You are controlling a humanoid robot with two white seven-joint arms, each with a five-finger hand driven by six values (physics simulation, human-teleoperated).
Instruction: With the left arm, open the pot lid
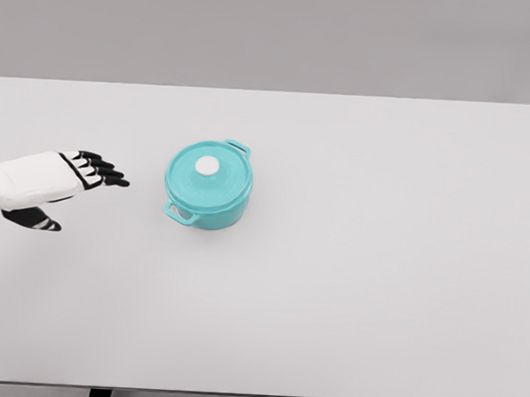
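Wide, flat, pale grey rectangular surface: spans nearly the whole head view, dark legs just visible at the bottom edge.

Left hand, white shell with black fingers: enters from the picture's left edge, held over the surface. Fingers extended and loosely spread, thumb hanging below the palm, holding nothing. Fingertips point towards the pot.

Round turquoise pot, glossy, enamel-like finish, two small loop handles at opposite sides: stands upright on the surface, left of centre and a little to the right of the fingertips, clearly apart from them.

Turquoise domed lid: seated on the pot, closed. Likely rigid, fairly heavy and slick, so a grip on its rim would probably slide.

Small white round knob: at the lid's centre. Judged the best place to take hold, pinched from above and lifted straight up.

Right hand: not visible.
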